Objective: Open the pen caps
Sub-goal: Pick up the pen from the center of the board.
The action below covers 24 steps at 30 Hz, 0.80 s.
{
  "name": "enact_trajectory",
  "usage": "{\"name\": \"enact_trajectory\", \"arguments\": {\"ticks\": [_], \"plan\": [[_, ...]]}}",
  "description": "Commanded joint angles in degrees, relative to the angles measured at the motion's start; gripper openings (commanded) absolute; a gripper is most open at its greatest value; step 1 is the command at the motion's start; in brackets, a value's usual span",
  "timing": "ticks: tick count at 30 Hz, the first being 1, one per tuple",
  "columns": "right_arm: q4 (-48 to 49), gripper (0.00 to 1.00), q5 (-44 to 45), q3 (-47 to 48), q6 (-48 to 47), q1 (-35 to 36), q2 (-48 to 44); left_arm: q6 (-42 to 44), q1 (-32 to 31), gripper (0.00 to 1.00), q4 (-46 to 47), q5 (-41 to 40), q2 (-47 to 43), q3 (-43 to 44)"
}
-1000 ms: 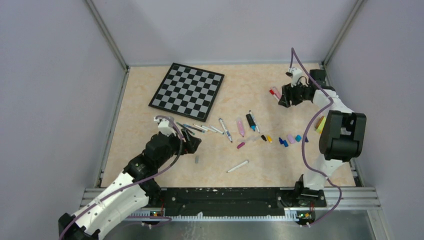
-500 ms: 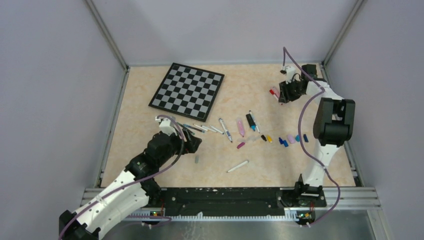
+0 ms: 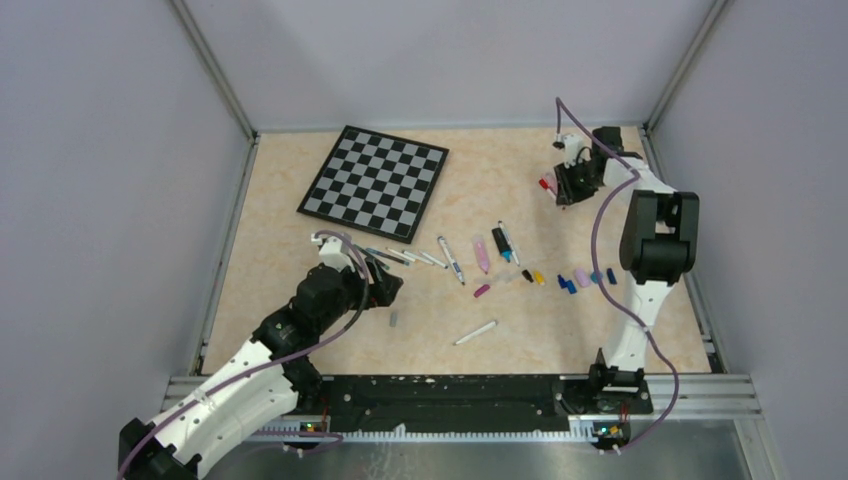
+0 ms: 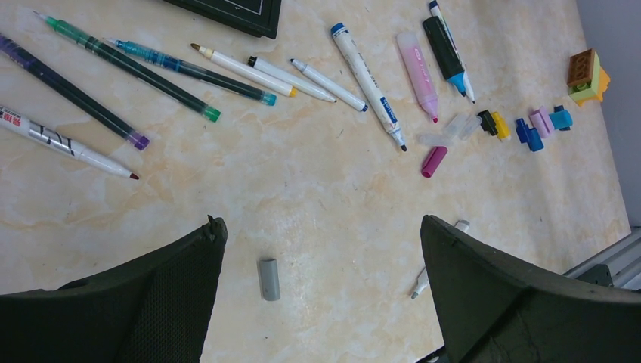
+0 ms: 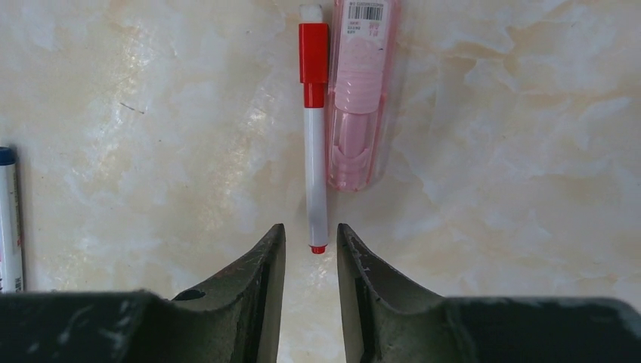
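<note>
A white pen (image 5: 315,151) with a red cap (image 5: 314,64) lies at the back right, tight against a pink highlighter (image 5: 357,106). My right gripper (image 5: 311,231) is low over the pen's red-tipped rear end, which sits between the fingertips. The jaws are narrow, with a thin gap on each side, and it is closing. My left gripper (image 4: 321,223) is wide open above a loose grey cap (image 4: 268,279) and holds nothing. Several uncapped pens (image 4: 128,68) lie in a row beyond it. Loose caps (image 4: 529,125) in blue, yellow, purple and black are clustered mid-right.
A black-and-white chessboard (image 3: 375,182) lies at the back left. A yellow-orange block (image 4: 588,76) sits by the right wall. A white pen (image 3: 475,332) lies alone near the front. Another pen (image 5: 7,219) lies left of the right gripper. Walls close the table's sides.
The right arm has reached further back and left, down to the red-capped pen, and its jaws have narrowed around the pen's end. The left arm has not moved.
</note>
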Motion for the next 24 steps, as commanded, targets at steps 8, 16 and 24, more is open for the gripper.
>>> {"name": "enact_trajectory", "arguments": {"ticks": [8,16,24], "plan": [[-1.8,0.24,1.1,5.5,0.4,1.0,3.9,-0.4,0.3,0.99,2.8,-0.4,-0.2,-0.3],[-4.1,0.10,0.8,5.9,-1.1,1.3,4.4,-0.7,0.3,0.99,2.8,-0.4,-0.2,-0.3],[-6.1,0.03,0.2,1.8,-3.2,1.3,2.0,-0.9,0.3,0.99,2.4,-0.3,-0.7,-0.3]]}}
